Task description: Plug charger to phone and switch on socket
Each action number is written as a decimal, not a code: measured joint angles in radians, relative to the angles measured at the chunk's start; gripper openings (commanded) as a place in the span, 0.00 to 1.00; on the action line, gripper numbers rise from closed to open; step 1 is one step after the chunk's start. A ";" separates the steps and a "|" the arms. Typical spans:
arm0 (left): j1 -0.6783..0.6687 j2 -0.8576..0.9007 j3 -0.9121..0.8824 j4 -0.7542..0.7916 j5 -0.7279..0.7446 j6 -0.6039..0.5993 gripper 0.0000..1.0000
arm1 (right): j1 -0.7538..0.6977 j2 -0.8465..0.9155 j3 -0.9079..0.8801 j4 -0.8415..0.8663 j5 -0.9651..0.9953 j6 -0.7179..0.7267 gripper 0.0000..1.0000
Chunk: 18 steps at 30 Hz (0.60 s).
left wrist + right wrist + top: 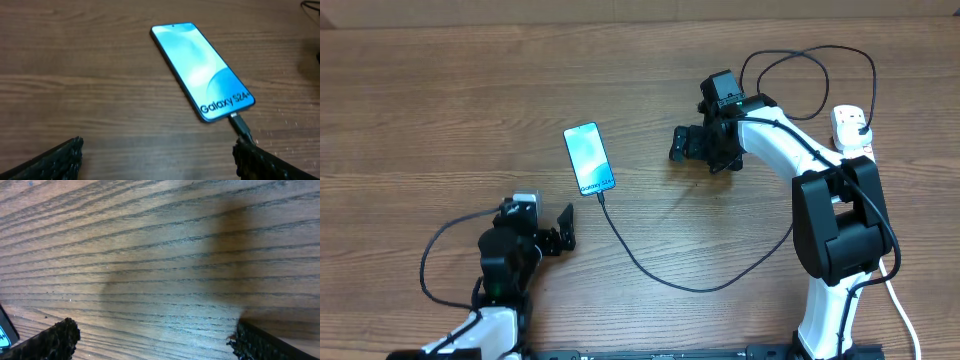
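You have the charger (241, 125) seated in the bottom edge of the phone (589, 158), so plugging looks done. The socket (851, 128), far right of the phone, seems left to switch. The left gripper (563, 231) and right gripper (678, 143), flanking the phone, hang spread and empty.

One phone (589, 158) at ten o'clock in the overhead view, one charger (660, 275), one socket (850, 127) near three o'clock. Two grippers: left gripper (566, 230) at eight o'clock, right gripper (677, 143) between one and two.

White arms (772, 137), black joints (835, 230), ridged black fingers (55, 162)
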 measured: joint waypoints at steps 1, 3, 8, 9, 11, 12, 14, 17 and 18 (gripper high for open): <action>0.000 -0.009 -0.008 0.000 -0.003 -0.003 1.00 | 0.000 0.000 0.000 0.000 0.000 0.000 1.00; 0.000 -0.035 -0.018 -0.019 -0.004 -0.010 1.00 | 0.000 0.000 0.000 0.000 0.000 0.000 1.00; 0.000 -0.115 -0.022 -0.114 -0.007 -0.019 1.00 | 0.000 0.000 0.000 0.000 0.000 0.000 1.00; 0.000 -0.137 -0.023 -0.141 -0.007 -0.019 1.00 | 0.000 0.000 0.000 0.000 0.000 0.000 1.00; 0.000 -0.185 -0.025 -0.197 -0.007 -0.019 0.99 | 0.000 0.000 0.000 0.000 -0.001 0.000 1.00; 0.000 -0.210 -0.025 -0.224 -0.007 -0.019 1.00 | 0.000 0.000 0.000 0.000 0.000 0.000 1.00; 0.000 -0.258 -0.026 -0.275 -0.008 -0.020 1.00 | 0.000 0.000 0.000 0.000 0.000 0.000 1.00; 0.000 -0.340 -0.026 -0.367 -0.014 -0.020 1.00 | 0.000 0.000 0.000 0.000 0.000 0.000 1.00; 0.000 -0.370 -0.026 -0.402 -0.016 -0.021 1.00 | 0.000 0.000 0.000 0.000 0.000 0.000 1.00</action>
